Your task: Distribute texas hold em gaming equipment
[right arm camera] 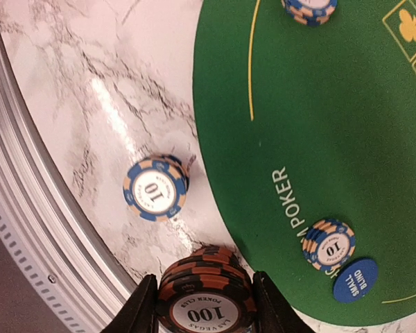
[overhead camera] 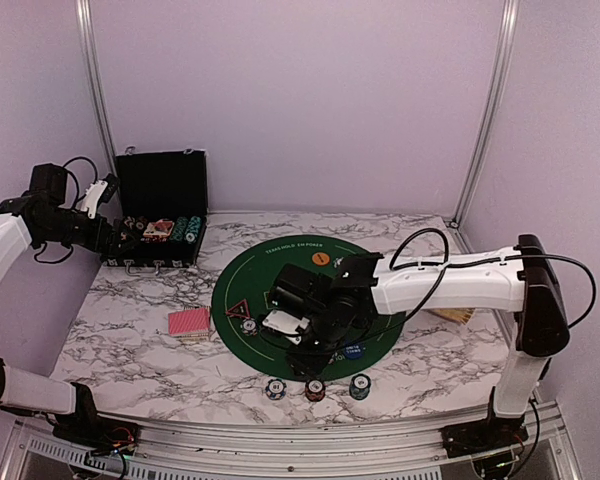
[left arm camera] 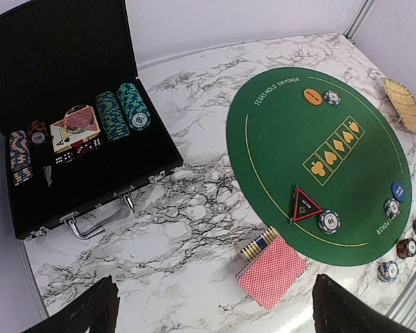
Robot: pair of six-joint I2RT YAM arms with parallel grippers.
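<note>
My right gripper point(right arm camera: 206, 312) is shut on a stack of black-and-orange "100" chips point(right arm camera: 206, 295) held up above the table by the green mat's near edge point(overhead camera: 315, 388). A blue "10" chip stack point(right arm camera: 154, 187) stands on the marble. Another "10" stack point(right arm camera: 328, 243) sits on the mat next to the blue button disc point(right arm camera: 355, 280). My left gripper point(left arm camera: 215, 316) hangs open high over the marble, near the black case. Red-backed cards point(left arm camera: 272, 270) lie left of the mat. The red-rimmed triangle point(left arm camera: 306, 206) and the orange button point(left arm camera: 312, 96) lie on the mat.
The open black case point(left arm camera: 90, 201) at the back left holds rows of chips, cards and dice. A tan slatted wooden object point(left arm camera: 405, 104) lies right of the green mat point(left arm camera: 284, 139). A teal chip stack point(overhead camera: 359, 386) stands by the front edge. The metal table rail point(right arm camera: 28, 229) runs close by.
</note>
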